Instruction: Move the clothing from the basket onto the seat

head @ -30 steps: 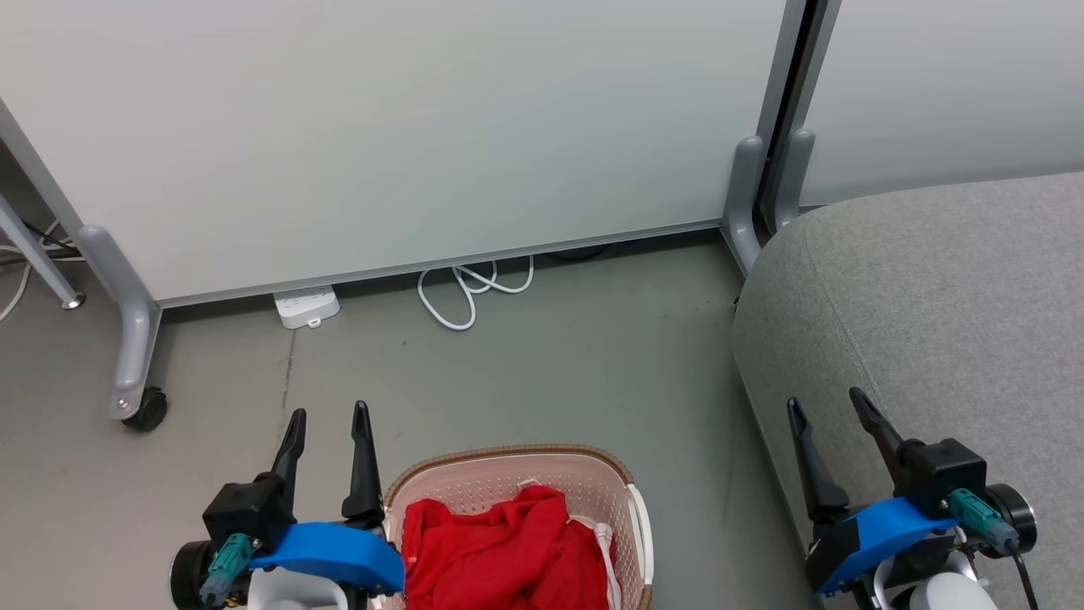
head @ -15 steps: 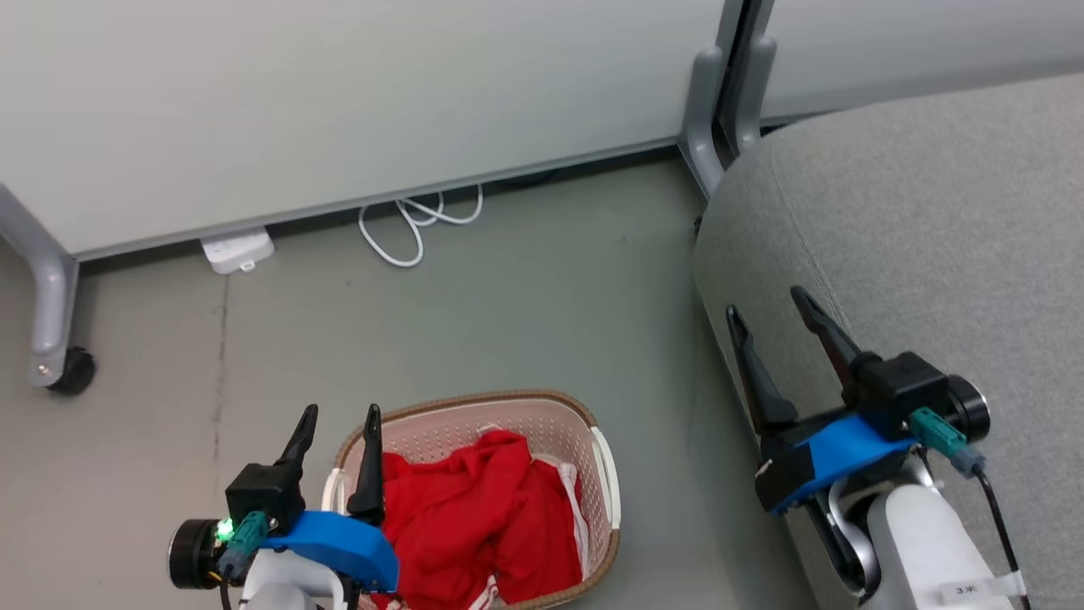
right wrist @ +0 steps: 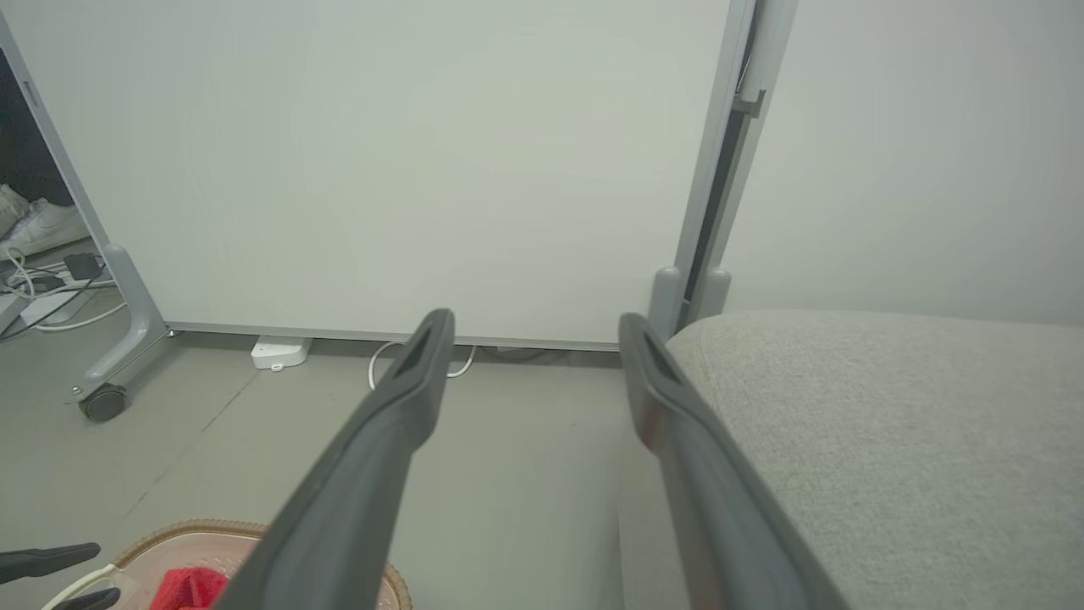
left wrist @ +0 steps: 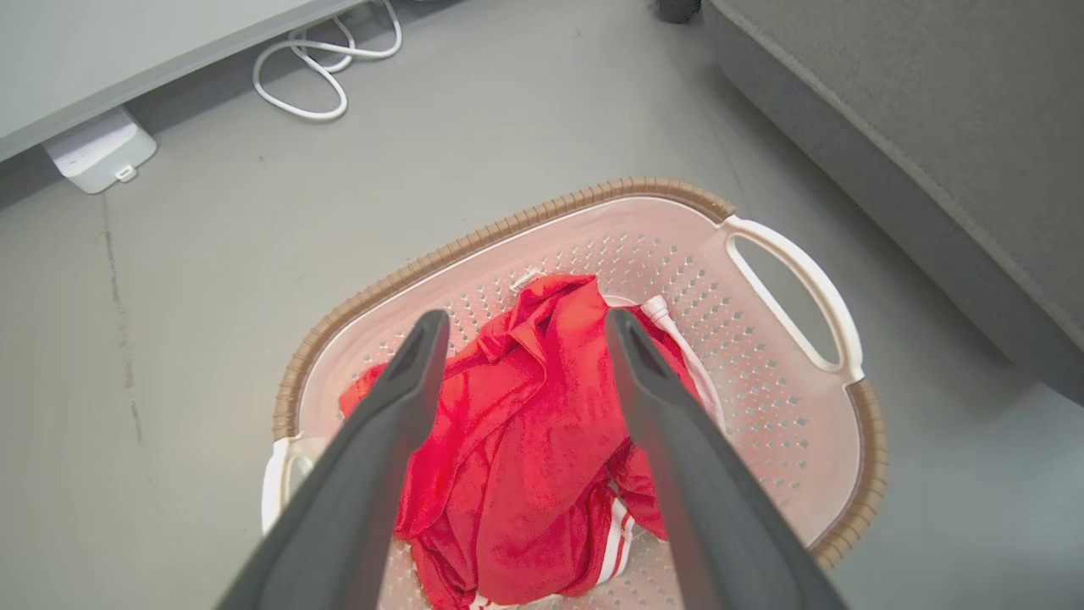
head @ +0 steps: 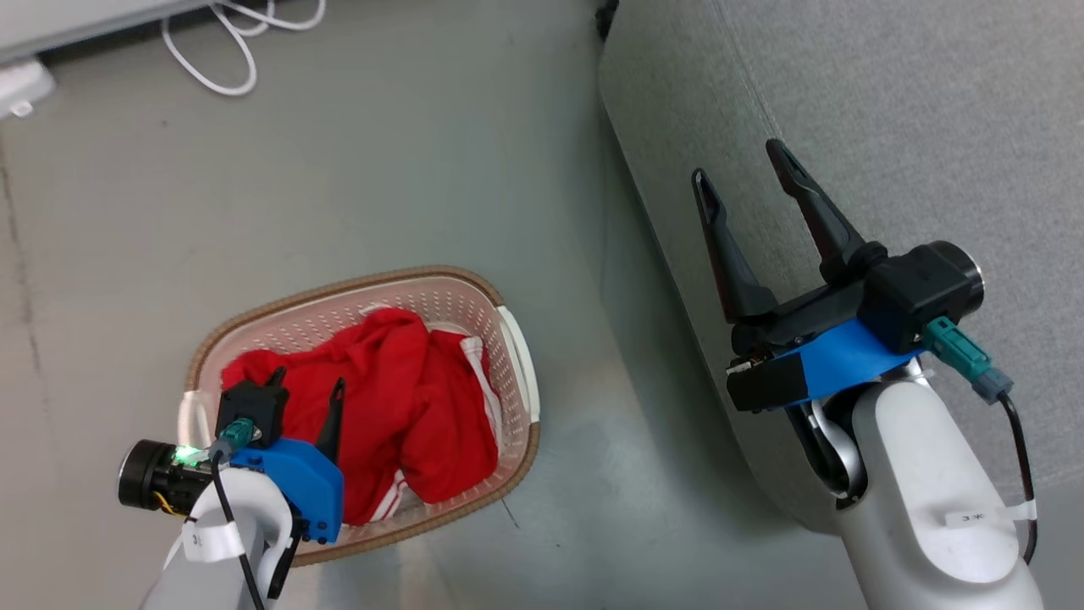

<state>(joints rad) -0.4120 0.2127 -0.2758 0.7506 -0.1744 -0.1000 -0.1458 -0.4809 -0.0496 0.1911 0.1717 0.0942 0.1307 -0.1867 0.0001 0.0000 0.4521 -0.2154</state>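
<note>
On the floor stands the cream perforated basket (head: 406,275) with a brown rim, holding crumpled red clothing (head: 406,390) with white stripes. My left gripper (head: 308,379) hangs open above the left part of the clothing, touching nothing. In the left wrist view its fingers frame the red clothing (left wrist: 525,440) inside the basket (left wrist: 508,224). My right gripper (head: 735,161) is open and empty, raised over the rounded edge of the grey seat (head: 889,102). The right wrist view has that gripper (right wrist: 535,316) pointing at the partition, with the seat (right wrist: 889,424) to its right.
A white cable (head: 220,51) and a white power strip (left wrist: 97,152) lie on the grey floor by the partition panel (right wrist: 381,169). The panel's foot has a caster wheel (right wrist: 102,402). A strip of bare floor separates the basket from the seat.
The head camera has tipped down and shifted the whole picture. My left gripper went from beside the basket's left rim to over the clothing. My right gripper has moved along the seat's edge.
</note>
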